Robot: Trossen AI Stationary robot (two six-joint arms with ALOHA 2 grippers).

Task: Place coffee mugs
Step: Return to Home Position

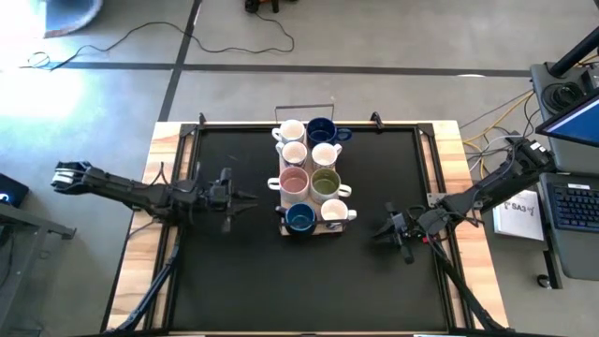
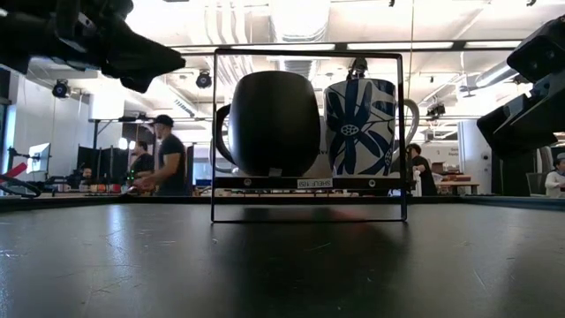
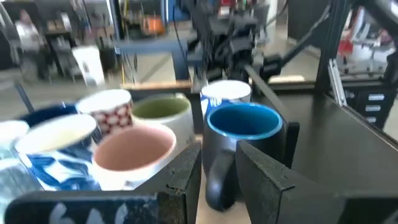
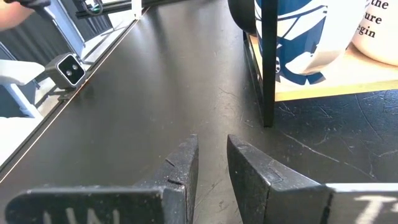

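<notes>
Eight mugs stand in two rows on a wooden board [image 1: 281, 223] inside a black wire frame [image 2: 309, 55] at the table's middle. Among them are a pink-inside mug [image 1: 294, 181], an olive green mug [image 1: 325, 183], a dark mug with a blue inside [image 1: 299, 220], a dark blue mug [image 1: 322, 129] and several white ones [image 1: 293, 153]. My left gripper [image 1: 253, 197] is open and empty, just left of the board, level and facing the blue-inside mug [image 3: 242, 124]. My right gripper [image 1: 379, 231] is open and empty, low over the table to the board's right, near a blue-patterned white mug [image 4: 298, 37].
The black mat [image 1: 234, 281] lies bare in front of and to both sides of the frame. A small camera [image 4: 67, 70] sits at the mat's edge. A laptop and a white box [image 1: 519, 217] stand off the table's right side. People [image 2: 163, 155] are in the room behind.
</notes>
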